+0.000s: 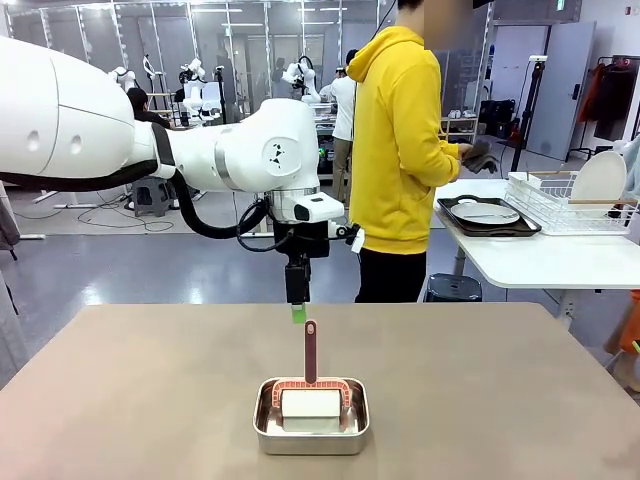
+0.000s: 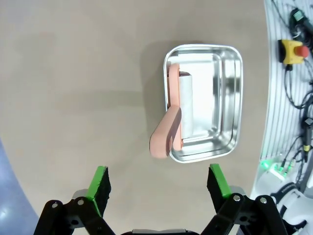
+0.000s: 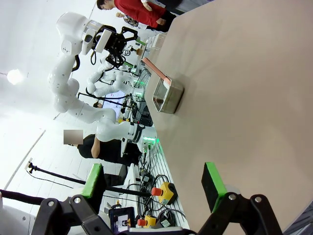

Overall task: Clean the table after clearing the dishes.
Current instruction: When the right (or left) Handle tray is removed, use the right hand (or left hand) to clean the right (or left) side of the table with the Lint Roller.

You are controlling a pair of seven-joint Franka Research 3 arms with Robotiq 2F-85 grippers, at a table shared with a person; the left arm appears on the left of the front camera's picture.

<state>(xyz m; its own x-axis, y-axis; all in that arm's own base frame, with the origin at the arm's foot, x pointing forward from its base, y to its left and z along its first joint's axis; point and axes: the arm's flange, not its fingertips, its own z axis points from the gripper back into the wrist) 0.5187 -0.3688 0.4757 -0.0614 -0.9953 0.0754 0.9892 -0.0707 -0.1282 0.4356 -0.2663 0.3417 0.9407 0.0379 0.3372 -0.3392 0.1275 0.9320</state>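
Table [image 1: 150, 400], lower frame: matt taupe top, smooth. Pan [image 1: 311, 432], lower centre: polished metal, mirror-bright walls. Tool handle [image 1: 310, 352] standing in it: matt reddish plastic; white roll [image 2: 186, 105] looks papery. Left gripper [image 2: 159, 180] pads [image 2: 100, 182]: matt green. Hoodie [image 1: 395, 130], upper centre: yellow cloth. Arm shell [image 1: 80, 120], upper left: glossy white

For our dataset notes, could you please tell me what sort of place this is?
Probably a robotics lab: the left arm hangs over the table, and an emergency-stop button and cables sit along its edge.
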